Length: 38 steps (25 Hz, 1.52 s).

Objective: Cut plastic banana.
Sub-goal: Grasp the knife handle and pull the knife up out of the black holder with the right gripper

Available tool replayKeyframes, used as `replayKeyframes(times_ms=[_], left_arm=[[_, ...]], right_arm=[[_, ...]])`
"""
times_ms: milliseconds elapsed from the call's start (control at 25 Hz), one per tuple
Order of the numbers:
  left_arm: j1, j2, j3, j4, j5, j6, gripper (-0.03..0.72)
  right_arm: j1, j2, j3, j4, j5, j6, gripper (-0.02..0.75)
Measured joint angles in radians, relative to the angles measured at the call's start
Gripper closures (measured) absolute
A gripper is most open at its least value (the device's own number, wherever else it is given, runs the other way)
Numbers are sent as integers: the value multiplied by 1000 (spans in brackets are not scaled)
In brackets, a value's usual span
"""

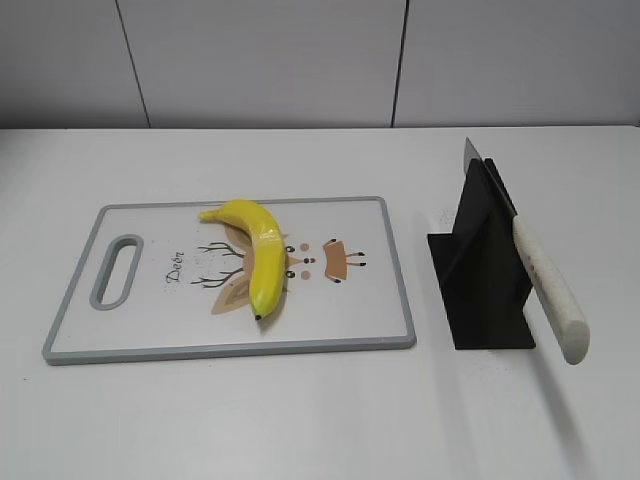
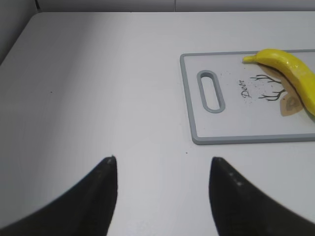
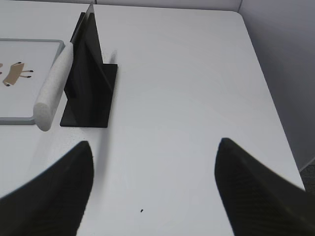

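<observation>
Waiting uncut on the cutting board point(image 1: 395, 260), ahead-right of the wide-open, empty left pincer point(image 2: 162, 169): plastic banana point(image 1: 260, 255); knife point(image 3: 54, 86) untouched in its stand point(image 3: 88, 73), ahead-left of the equally open, empty right pincer point(image 3: 152, 160).

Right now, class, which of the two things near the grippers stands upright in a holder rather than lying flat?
The knife: it sits tilted in the black stand, handle sticking out, beside the cutting board. The banana lies flat on that board.

Banana point(image 1: 258, 255) on board point(image 1: 150, 335) (knife point(image 1: 545, 285) right).
</observation>
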Motion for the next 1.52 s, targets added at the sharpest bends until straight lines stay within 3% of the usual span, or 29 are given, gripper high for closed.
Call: replayKeyframes(times_ms=[1520], left_arm=[[0,0,0,3,0,0,145]], right_arm=[[0,16,-3,0,-2,0,152]])
